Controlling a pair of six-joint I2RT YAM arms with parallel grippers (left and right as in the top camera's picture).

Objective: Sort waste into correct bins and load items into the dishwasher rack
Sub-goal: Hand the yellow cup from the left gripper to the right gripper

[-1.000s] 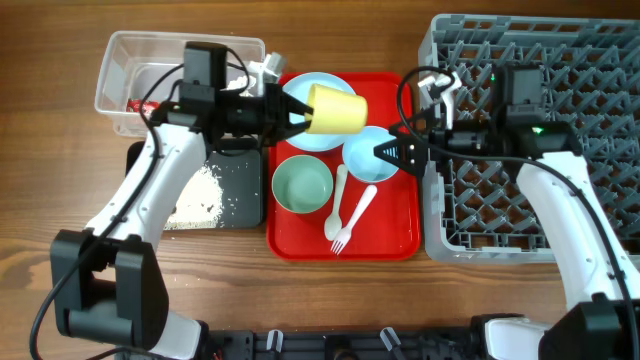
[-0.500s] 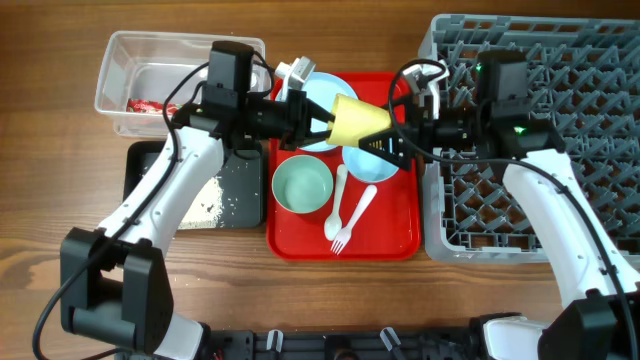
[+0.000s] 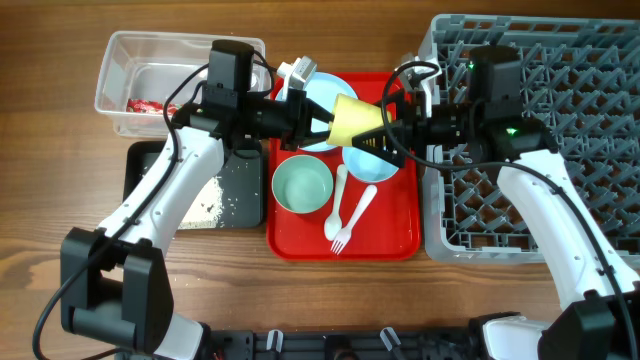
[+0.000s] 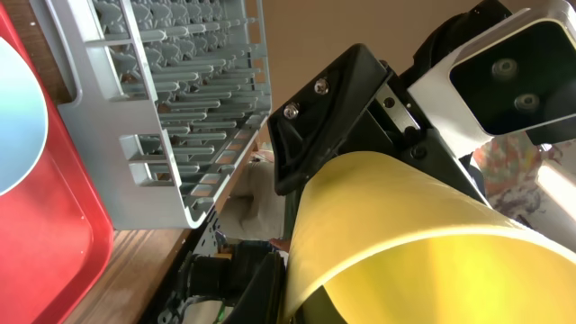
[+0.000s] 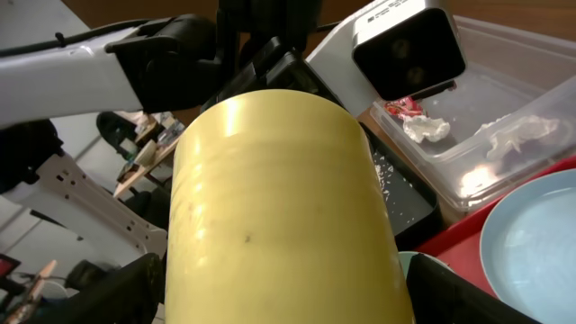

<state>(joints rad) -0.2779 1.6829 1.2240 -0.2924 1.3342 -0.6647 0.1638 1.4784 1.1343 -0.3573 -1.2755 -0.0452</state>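
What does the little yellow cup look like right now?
The small yellow cup is smooth and plain, plastic by its look, tapering toward its base. It is tipped on its side in the air above the flat red tray. The left gripper pinches its rim; the right gripper straddles its base end.

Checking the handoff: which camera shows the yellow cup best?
Overhead: the whole yellow cup shows, tipped sideways above the red tray. Right wrist shows only its side, close up; left wrist, part of its wall.

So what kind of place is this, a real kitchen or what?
Probably a robot lab's mock dish-clearing station, not a kitchen: a dishwasher rack and red tray sit on a wooden table.
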